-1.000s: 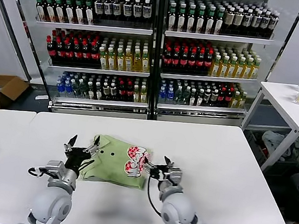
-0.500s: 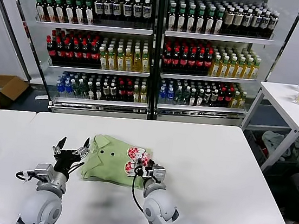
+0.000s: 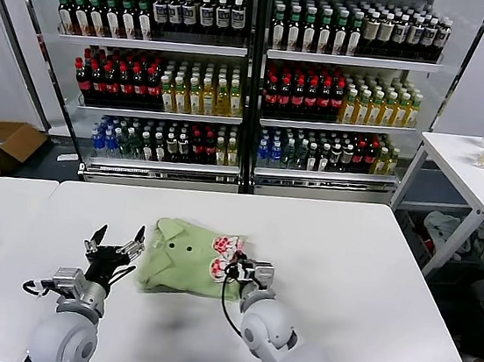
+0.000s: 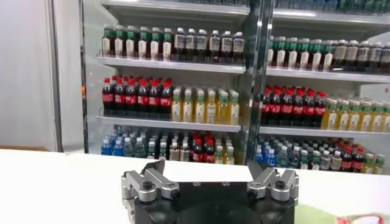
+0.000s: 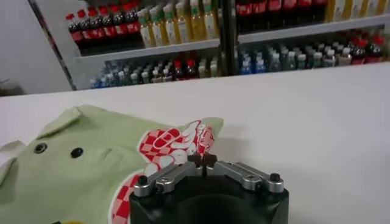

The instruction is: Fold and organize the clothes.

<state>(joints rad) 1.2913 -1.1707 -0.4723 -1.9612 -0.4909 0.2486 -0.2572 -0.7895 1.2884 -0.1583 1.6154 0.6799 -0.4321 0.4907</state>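
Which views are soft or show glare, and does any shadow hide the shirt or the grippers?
Head view: even light, pale reflections on the cooler doors, only a faint shadow beside the shirt. Left wrist view: bottles slightly soft, the left gripper fairly clear. Right wrist view: background shelves blurred, the right gripper and the shirt's print clear; no shadow hides either.

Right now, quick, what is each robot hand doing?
Left tool: open, holding nothing, beside the green shirt.
Right tool: shut on the green shirt's edge, by the red-and-white picture.
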